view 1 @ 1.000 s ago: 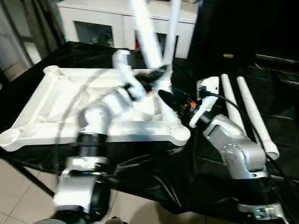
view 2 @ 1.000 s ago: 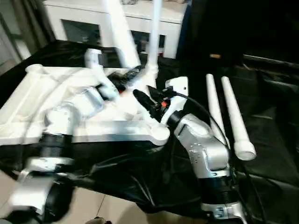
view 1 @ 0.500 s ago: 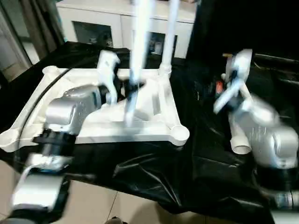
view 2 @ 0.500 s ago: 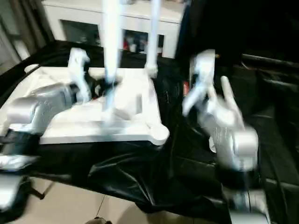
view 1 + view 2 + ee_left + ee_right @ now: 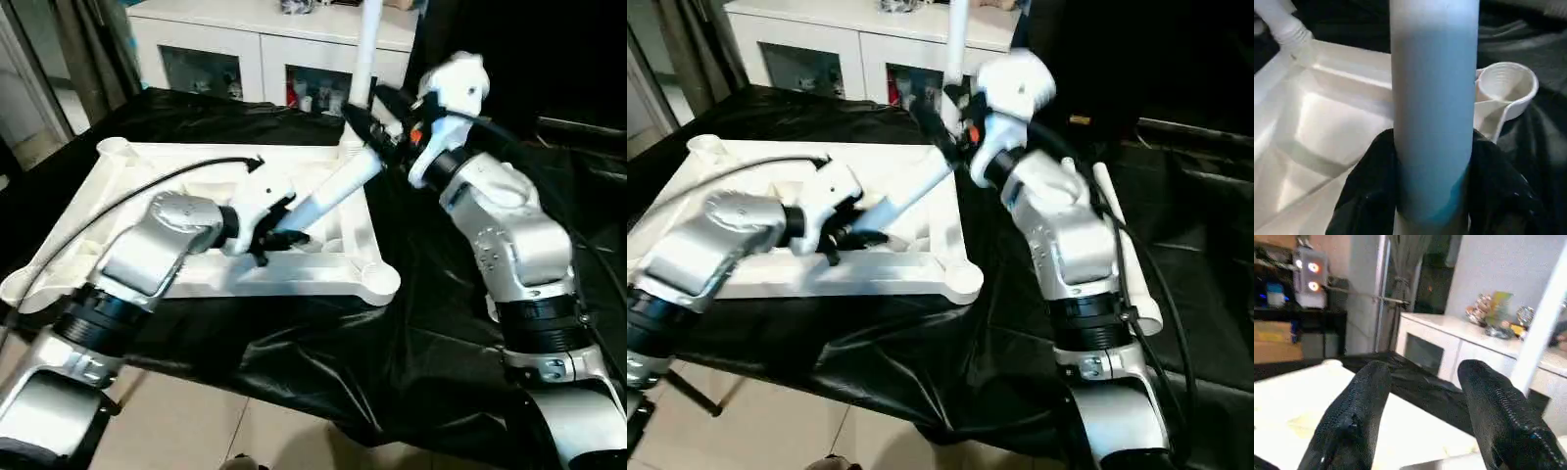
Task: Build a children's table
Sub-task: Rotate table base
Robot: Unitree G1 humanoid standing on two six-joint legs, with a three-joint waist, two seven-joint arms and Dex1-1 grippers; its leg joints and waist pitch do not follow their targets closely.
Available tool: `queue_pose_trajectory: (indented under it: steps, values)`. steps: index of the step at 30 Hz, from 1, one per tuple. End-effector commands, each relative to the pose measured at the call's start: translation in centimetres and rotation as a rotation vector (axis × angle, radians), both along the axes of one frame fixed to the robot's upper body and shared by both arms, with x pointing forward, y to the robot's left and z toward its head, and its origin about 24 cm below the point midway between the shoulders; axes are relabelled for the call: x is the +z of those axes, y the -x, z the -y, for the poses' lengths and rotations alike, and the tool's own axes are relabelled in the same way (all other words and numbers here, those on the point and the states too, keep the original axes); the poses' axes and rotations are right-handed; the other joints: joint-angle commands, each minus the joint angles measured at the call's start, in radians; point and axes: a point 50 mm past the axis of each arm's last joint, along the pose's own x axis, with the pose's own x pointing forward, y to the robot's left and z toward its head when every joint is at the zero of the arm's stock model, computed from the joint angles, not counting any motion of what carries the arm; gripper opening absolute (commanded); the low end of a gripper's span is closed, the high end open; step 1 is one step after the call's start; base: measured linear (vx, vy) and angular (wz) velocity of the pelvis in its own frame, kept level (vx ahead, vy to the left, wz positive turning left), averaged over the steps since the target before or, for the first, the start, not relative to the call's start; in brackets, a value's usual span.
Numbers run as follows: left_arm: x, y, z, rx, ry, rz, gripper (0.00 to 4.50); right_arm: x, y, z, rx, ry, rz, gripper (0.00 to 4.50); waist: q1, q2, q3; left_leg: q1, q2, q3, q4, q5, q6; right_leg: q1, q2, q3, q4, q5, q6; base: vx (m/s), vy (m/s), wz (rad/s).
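- The tabletop [image 5: 323,264] lay upside down on the bench [image 5: 392,343], ribs and corner sockets facing up, which makes sense since the legs go into those sockets.
- The left gripper [image 5: 274,227] was clamped around one loose leg [image 5: 333,188], holding it slanted low over the tabletop. My guess is it was being tilted toward the right gripper for a handover.
- Near corner socket [image 5: 1507,86] of the tabletop sat empty just beside that held leg.
- One leg [image 5: 368,39] already stood upright in the tabletop's far corner.
- The right gripper [image 5: 1422,396] hovered above that far corner with its fingers [image 5: 1359,406] parted and nothing between them.
- Another spare leg [image 5: 1127,264] lay on the bench, off the tabletop's right edge, partly hidden behind the right arm.
- Possible snag: the standing leg crowded the held leg's upper end.
- White cabinet [image 5: 245,49] stood behind the tabletop, well out of it.
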Motion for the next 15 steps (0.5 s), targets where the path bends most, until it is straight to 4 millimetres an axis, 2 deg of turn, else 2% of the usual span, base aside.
queue_pose_trajectory:
  steps: [1,6,10,15]
  values:
    - [2.3,0.0,0.0,-0.014,0.022,0.108,1.59,-0.8,-0.4,1.0,-0.057,0.026,-0.029,2.57,-0.004,-0.001,-0.076,0.025,0.037,-0.024,-0.071,-0.21,-0.067,0.047,-0.063,0.057,-0.06,-0.181,-0.136,0.0,0.0,0.0]
    - [3.3,0.2,-0.5,-0.013,0.027,0.147,1.59,-1.6,-0.7,1.8,-0.093,0.045,-0.055,2.57,-0.005,-0.003,-0.078,0.023,0.035,-0.021,-0.067,-0.176,-0.052,0.048,-0.06,0.056,-0.053,-0.123,-0.155,0.0,0.0,0.0]
    - [4.3,0.2,-1.0,-0.011,0.034,0.187,1.59,-2.2,-0.9,2.5,-0.114,0.089,-0.067,2.57,-0.005,-0.004,-0.075,0.025,0.036,-0.02,-0.067,-0.193,-0.051,0.047,-0.061,0.057,-0.057,-0.161,-0.155,0.0,0.0,0.0]
    - [4.7,0.1,-1.1,-0.016,0.049,0.197,1.59,-2.4,-1.0,2.7,-0.116,0.104,-0.069,2.57,-0.005,-0.004,-0.075,0.026,0.036,-0.021,-0.067,-0.205,-0.053,0.046,-0.06,0.057,-0.059,-0.183,-0.148,0.0,0.0,0.0]
